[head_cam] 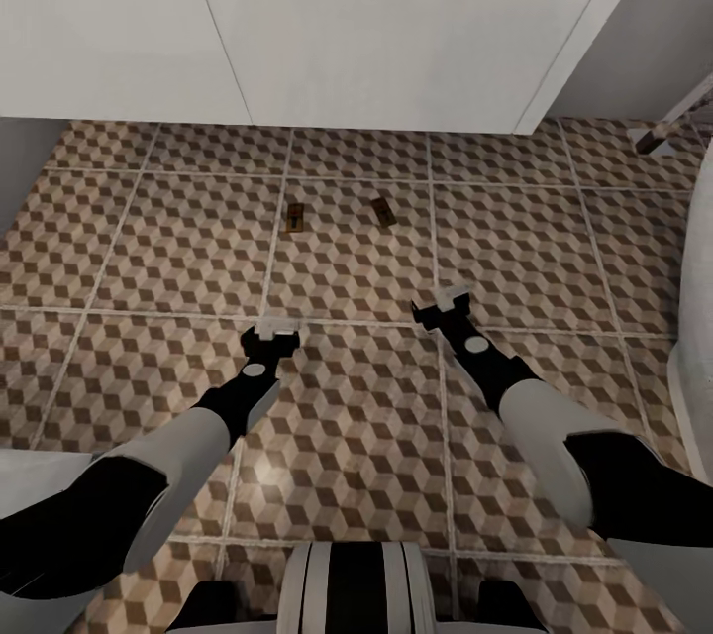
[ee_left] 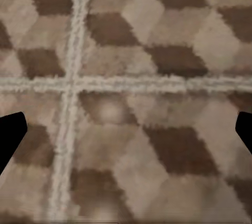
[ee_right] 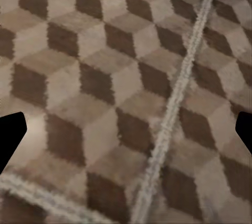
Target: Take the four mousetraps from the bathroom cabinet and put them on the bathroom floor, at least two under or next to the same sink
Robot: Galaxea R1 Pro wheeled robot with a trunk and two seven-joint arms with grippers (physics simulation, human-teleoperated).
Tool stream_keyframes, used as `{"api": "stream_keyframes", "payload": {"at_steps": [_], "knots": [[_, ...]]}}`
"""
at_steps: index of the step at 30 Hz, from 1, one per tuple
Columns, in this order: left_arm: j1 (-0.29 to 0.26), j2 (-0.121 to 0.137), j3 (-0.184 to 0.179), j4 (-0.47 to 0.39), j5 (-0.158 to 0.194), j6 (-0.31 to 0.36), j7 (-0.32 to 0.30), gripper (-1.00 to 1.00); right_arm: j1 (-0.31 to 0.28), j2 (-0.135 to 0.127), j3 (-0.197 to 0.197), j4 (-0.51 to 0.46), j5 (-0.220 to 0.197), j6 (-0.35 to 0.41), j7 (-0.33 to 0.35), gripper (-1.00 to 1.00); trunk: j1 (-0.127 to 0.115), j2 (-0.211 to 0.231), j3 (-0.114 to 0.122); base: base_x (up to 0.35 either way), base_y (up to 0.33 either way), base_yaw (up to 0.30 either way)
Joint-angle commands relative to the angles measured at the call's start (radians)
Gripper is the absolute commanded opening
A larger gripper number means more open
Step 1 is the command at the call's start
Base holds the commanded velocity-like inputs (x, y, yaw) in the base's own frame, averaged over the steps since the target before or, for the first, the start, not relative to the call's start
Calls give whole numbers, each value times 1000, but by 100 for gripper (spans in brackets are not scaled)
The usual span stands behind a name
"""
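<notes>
Two mousetraps already down on the bathroom floor (head_cam: 178, 248), just in front of the white vanity (head_cam: 396, 30): one (head_cam: 295, 216) on a grout line, the other (head_cam: 384, 210) near it to the right. Left gripper (head_cam: 271, 327) and right gripper (head_cam: 455, 297) both hovering low over bare tile, wide open and holding nothing, short of the traps and apart from them. Placing seemingly half done, judging by two of four in sight; next likely a return to the cabinet for the remaining pair, both hands free for it.
</notes>
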Motion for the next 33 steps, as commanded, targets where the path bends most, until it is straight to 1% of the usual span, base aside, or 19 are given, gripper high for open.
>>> {"api": "stream_keyframes", "payload": {"at_steps": [1, 3, 6, 9, 10, 12, 13, 14, 16, 17, 19, 23, 25, 29, 33], "knots": [[0, 0, -9, 28, 10, -29, 5, 100, 0, -5, 7, 29, -4, -27, -2, 100, -1, 0, 4, 0, 0, 0], [0, 0, -9, 55, 10, -50, 5, 100, 1, -10, 7, 58, -4, -51, -2, 100, -1, 1, 11, 0, 0, 0], [1, 0, -9, 120, 10, -103, 4, 100, 2, -22, 7, 113, -5, -93, -3, 100, -3, 1, 23, 0, 0, 0], [2, -1, -9, 163, 10, -143, 3, 100, 5, -33, 7, 135, -5, -106, -3, 100, -4, 2, 34, 0, 0, 0], [3, -1, -9, 197, 10, -174, 3, 100, 10, -40, 7, 149, -6, -112, -2, 100, -5, 2, 38, 0, 0, 0], [7, -1, -9, 231, 10, -206, 2, 100, 18, -49, 7, 160, -7, -121, 0, 100, -5, 3, 46, 0, 0, 0], [12, -2, -9, 256, 10, -239, 1, 100, 30, -57, 7, 168, -7, -131, 1, 100, -6, 3, 50, 0, 0, 0], [15, -1, -9, 265, 10, -254, 1, 100, 36, -60, 7, 171, -8, -137, 1, 100, -6, 3, 54, 0, 0, 0], [25, 0, -9, 277, 10, -280, 1, 100, 51, -66, 7, 176, -9, -149, 2, 100, -7, 4, 62, 0, 0, 0], [38, 1, -9, 285, 10, -300, 1, 100, 69, -69, 7, 178, -9, -159, 2, 100, -8, 4, 65, 0, 0, 0], [54, 2, -8, 291, 10, -316, 1, 100, 89, -71, 7, 180, -10, -166, 3, 100, -9, 4, 73, 0, 0, 0], [104, 6, -8, 297, 10, -347, 0, 100, 152, -75, 6, 182, -9, -185, 2, 100, -10, 5, 89, 0, 0, 0], [122, 6, -7, 298, 10, -357, 0, 100, 172, -76, 5, 182, -10, -191, 2, 100, -11, 6, 96, 0, 0, 0], [172, 11, -7, 299, 10, -402, 0, 100, 228, -87, 5, 183, -10, -217, 0, 100, -13, 7, 112, 0, 0, 0], [205, 15, -7, 300, 10, -447, 0, 100, 266, -96, 5, 183, -10, -242, -2, 100, -15, 8, 127, 0, 0, 0]]}}
